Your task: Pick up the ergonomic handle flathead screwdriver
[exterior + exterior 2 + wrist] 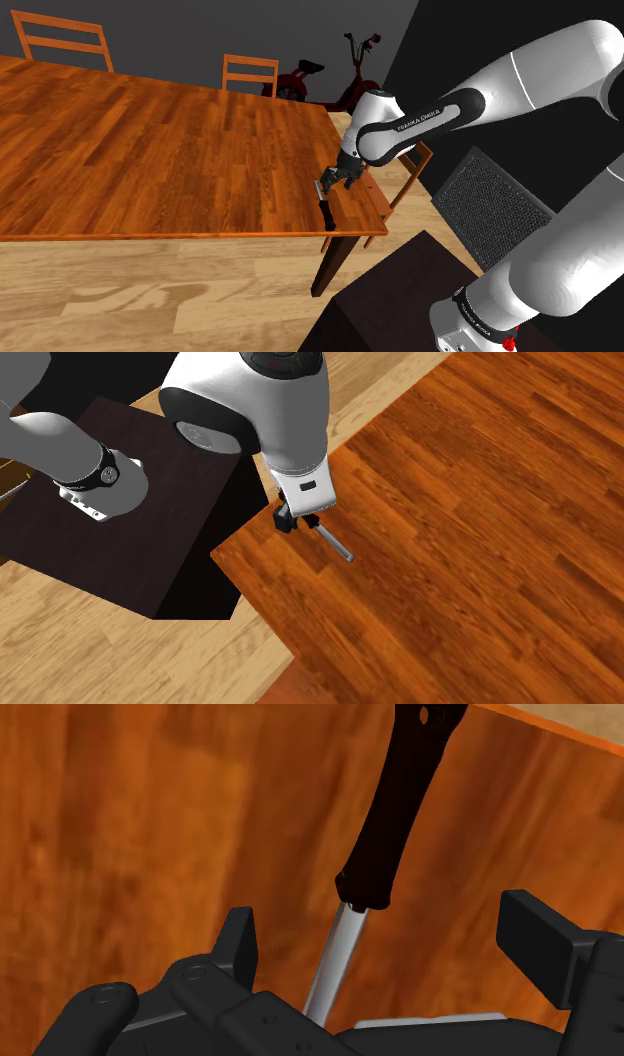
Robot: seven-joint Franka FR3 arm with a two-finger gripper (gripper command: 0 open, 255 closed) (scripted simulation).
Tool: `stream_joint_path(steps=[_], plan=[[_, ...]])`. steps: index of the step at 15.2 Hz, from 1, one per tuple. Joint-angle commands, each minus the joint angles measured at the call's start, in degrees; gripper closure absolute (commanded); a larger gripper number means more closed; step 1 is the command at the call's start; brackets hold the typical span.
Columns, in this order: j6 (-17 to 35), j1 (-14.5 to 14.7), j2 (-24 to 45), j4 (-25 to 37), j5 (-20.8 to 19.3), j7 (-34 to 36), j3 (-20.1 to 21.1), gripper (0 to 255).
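The screwdriver lies flat on the wooden table, close to the corner nearest the stand. It has a slim black handle and a grey metal shaft. My black gripper hovers low over the shaft end, open. In the wrist view the shaft runs between the two fingertips without touching either, nearer one of them, and the handle points away from the hand toward the table edge. From the second exterior view the gripper covers the handle.
The table corner and its edge lie just beside the screwdriver, with wood floor below. A wooden chair stands at that corner; two more chairs and a red scooter stand beyond the table. The dark stand is close by.
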Motion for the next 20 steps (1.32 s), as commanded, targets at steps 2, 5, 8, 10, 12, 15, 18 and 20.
stream_joint_path(steps=[2, 5, 8, 10, 12, 15, 18, 20], plan=[[2.93, 0.44, 7.71, 4.15, -1.92, 2.67, -0.37, 0], [4.52, 0.77, 10.84, 5.48, -2.64, 3.5, -0.79, 0], [6.59, 1.0, 12.99, 5.53, -3.25, 3.9, -1.12, 0], [7.94, 1.18, 14.46, 5.63, -3.66, 4.16, -1.36, 0], [8.99, 1.34, 15.63, 5.74, -3.98, 4.37, -1.58, 0], [8.96, 1.3, 15.64, 5.78, -3.98, 4.32, -1.59, 255], [8.95, 1.3, 15.62, 5.77, -3.97, 4.31, -1.59, 255], [8.95, 1.29, 15.6, 5.76, -3.97, 4.3, -1.58, 255]])
